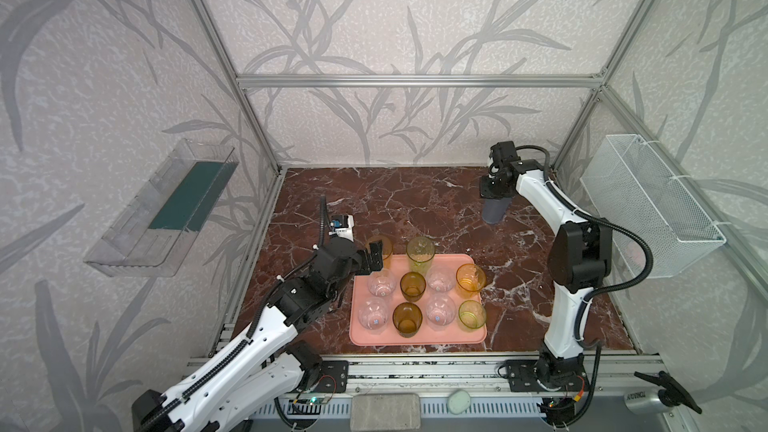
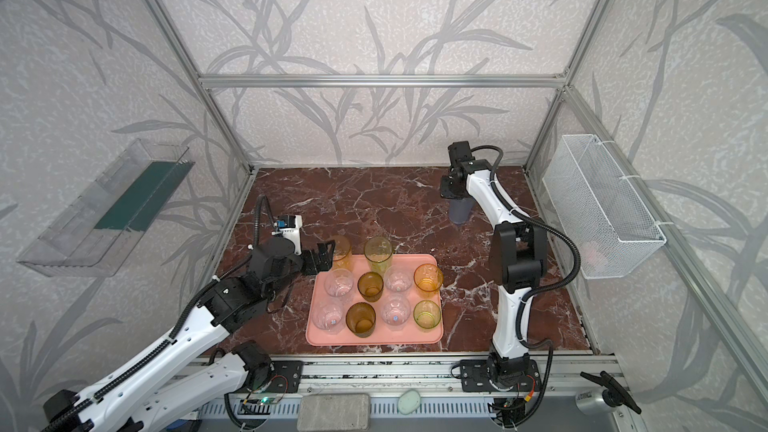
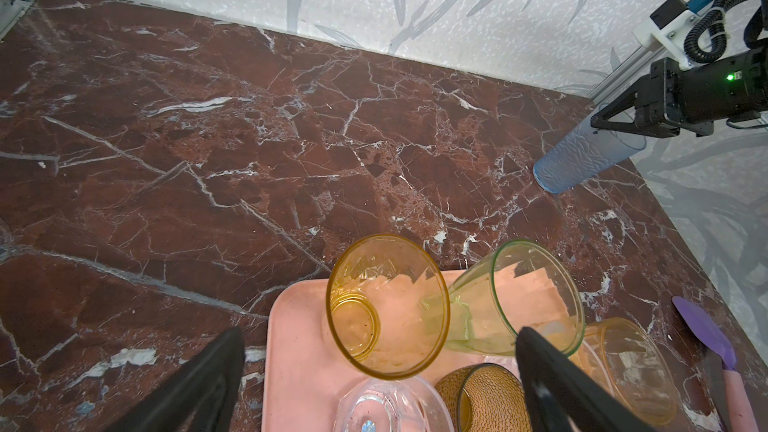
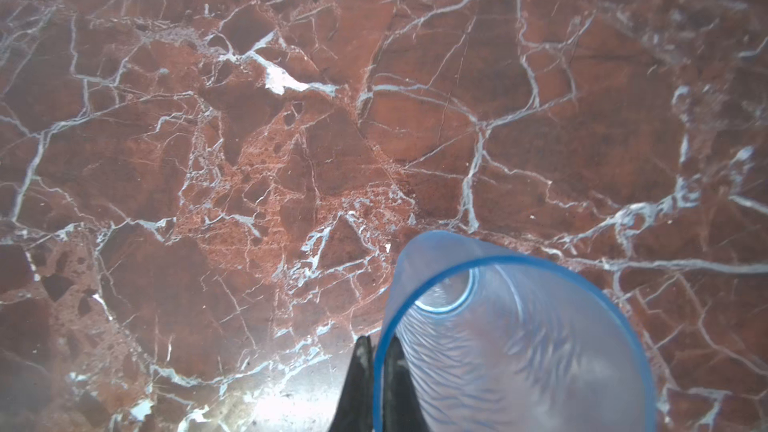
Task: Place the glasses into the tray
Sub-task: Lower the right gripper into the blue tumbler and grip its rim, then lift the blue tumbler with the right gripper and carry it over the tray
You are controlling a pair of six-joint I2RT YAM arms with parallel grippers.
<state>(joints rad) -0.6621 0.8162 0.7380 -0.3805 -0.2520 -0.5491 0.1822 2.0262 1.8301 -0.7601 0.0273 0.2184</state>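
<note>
The salmon-pink tray (image 1: 415, 340) lies at the front middle of the marble top and holds several glasses, among them short clear ones (image 1: 381, 282), amber ones (image 1: 412, 286), an orange one (image 1: 470, 280) and a yellow-green one (image 1: 472, 315). A tall green glass (image 1: 420, 253) stands at its back edge. At the back left corner is a tall yellow glass (image 3: 386, 305). My left gripper (image 1: 376, 261) hangs open just beside it, with nothing between its fingers. At the back right, my right gripper (image 4: 379, 342) is shut on the rim of the tall blue glass (image 4: 511, 347), which is tilted.
A clear plastic bin (image 1: 162, 209) hangs on the left wall and a white wire mesh basket (image 1: 648, 201) on the right wall. Aluminium frame posts line the marble top's edges. Bare marble lies between the tray and the blue glass (image 1: 494, 209).
</note>
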